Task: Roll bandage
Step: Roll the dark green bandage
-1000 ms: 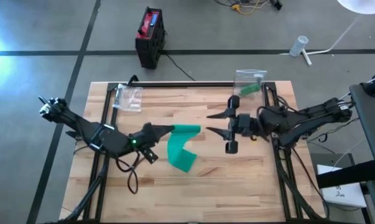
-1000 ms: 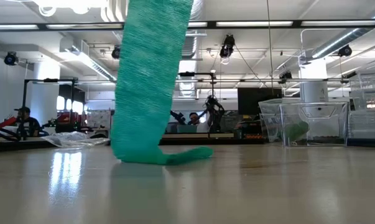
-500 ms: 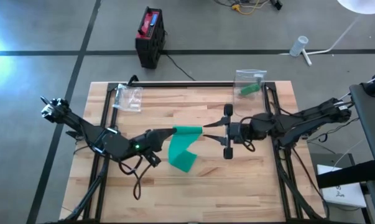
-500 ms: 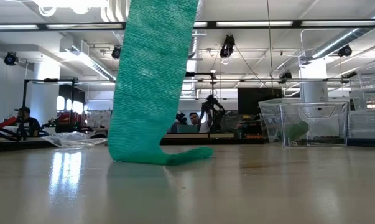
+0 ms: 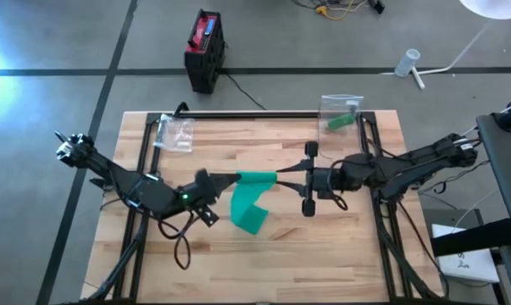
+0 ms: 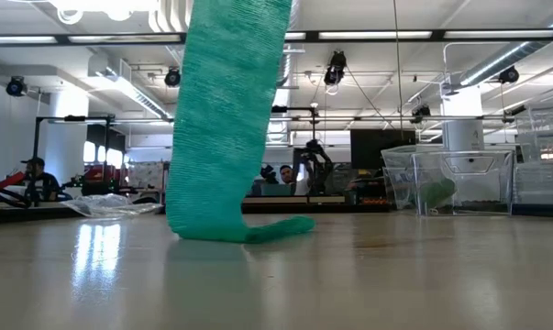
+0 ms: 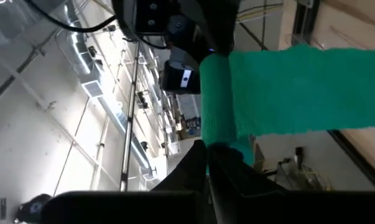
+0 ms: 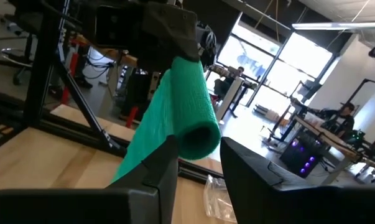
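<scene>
Seen from above, a green bandage [image 5: 253,196] sits at the centre of a wooden table [image 5: 263,263]. Its rolled end is lifted; its loose tail hangs to the boards toward six o'clock. The left gripper [image 5: 230,179], at nine o'clock of the roll, is clamped on one end. The right gripper [image 5: 282,177] has lowered slightly at three o'clock over the last second, its fingers narrowing either side of the roll's open end without visibly pinching yet. Rolling can likely begin once it grips.
</scene>
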Motion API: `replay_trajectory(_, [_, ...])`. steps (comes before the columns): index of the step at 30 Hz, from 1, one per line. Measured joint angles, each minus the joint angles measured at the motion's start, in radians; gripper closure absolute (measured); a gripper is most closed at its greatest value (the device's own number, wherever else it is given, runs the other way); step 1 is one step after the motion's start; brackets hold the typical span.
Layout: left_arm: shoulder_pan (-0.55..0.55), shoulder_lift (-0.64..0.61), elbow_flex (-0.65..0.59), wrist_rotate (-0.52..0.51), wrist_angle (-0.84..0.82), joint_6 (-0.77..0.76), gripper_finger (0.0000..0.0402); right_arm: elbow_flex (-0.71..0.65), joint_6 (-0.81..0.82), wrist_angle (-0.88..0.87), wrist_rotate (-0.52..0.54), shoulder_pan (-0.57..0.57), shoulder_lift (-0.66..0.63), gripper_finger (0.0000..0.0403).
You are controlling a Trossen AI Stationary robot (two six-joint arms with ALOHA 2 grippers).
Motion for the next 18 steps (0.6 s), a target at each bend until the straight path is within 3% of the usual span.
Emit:
replay_trajectory(5, [0.0, -0.01, 0.0, 0.079, 0.016, -0.085, 0.0401, 0.0, -0.008, 0.001, -0.005, 0.0, -0.001, 0.0279])
replay_trajectory(12, [0.0, -0.031, 0.0, 0.101, 0.017, -0.175, 0.0401, 0.006, -0.066, 0.001, -0.004, 0.042, -0.048, 0.0275])
replay_trajectory(18, [0.008, -0.043, 0.0, 0.204, 0.018, -0.381, 0.0401, 0.006, -0.07, 0.008, -0.007, 0.043, -0.043, 0.0287])
